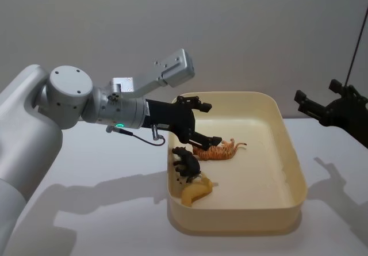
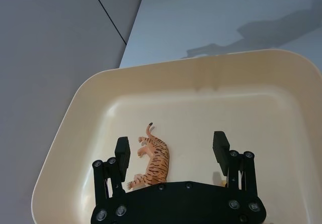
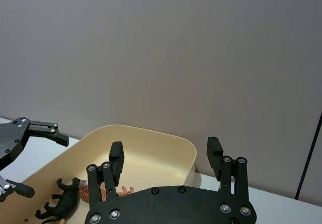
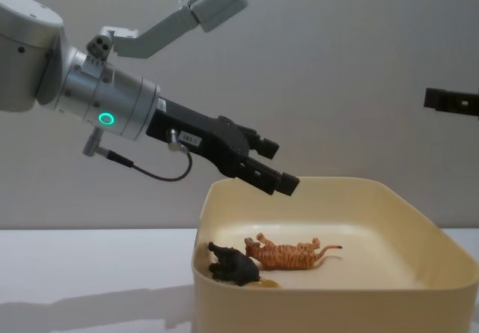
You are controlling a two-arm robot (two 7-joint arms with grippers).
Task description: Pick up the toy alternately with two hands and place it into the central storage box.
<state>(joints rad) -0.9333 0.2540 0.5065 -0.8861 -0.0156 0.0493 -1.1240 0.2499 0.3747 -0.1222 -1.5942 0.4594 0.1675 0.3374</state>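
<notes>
White table [image 1: 103,181] (bare surface), plain grey wall [image 1: 259,31]

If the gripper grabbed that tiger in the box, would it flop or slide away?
The tiger looks like moulded plastic, so probably stiff and light. It lies on its side on the smooth floor of the box, so a nudge would likely skid it. Its thin legs and tail might slip between pads.

No legible text anywhere; a small white label on the left gripper [image 4: 266,162] is too small to read.
</notes>
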